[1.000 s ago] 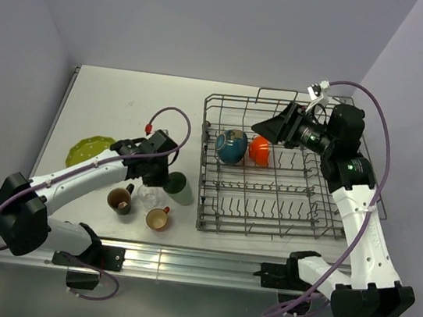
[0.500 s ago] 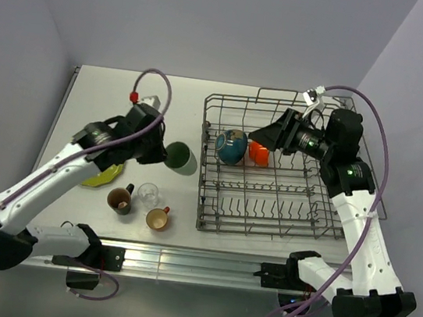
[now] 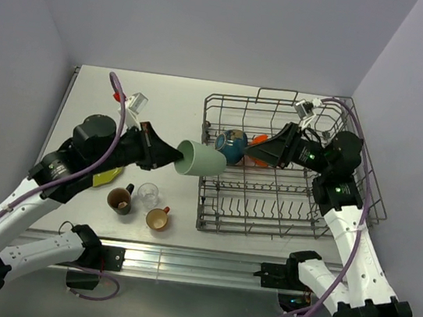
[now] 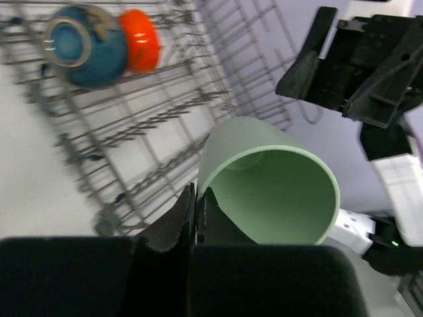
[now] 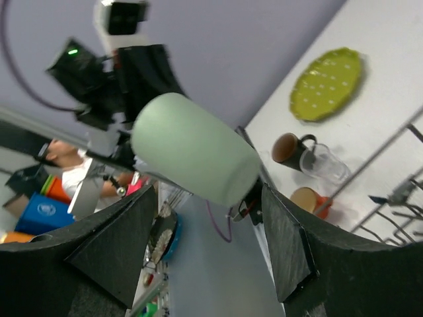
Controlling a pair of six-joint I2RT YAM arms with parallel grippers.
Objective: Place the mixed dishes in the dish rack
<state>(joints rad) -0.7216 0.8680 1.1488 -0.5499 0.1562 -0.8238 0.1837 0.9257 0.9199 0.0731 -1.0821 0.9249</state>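
Note:
My left gripper [image 3: 166,154] is shut on the rim of the pale green cup [image 3: 203,160], one finger inside and one outside [image 4: 196,205]. It holds the cup on its side in the air, just left of the dish rack [image 3: 283,208]. The blue bowl [image 3: 231,145] and orange-red bowl [image 3: 257,141] stand in the rack's far left part. My right gripper [image 3: 264,146] is open and empty above them, facing the cup [image 5: 195,148]. The dark brown mug [image 3: 120,199], clear glass [image 3: 148,194] and small orange cup [image 3: 157,218] stand on the table. The yellow-green plate [image 3: 107,175] lies partly under my left arm.
The rack's front rows of tines [image 3: 256,208] hold nothing. The table [image 3: 149,98] ends at walls on the left, the back and the right. The rack's raised wire handle [image 3: 277,95] stands at its far side.
My left arm has lifted the pale green cup off the table and swung it right, up to the rack's left edge. My right gripper has shifted slightly, staying open over the bowls.

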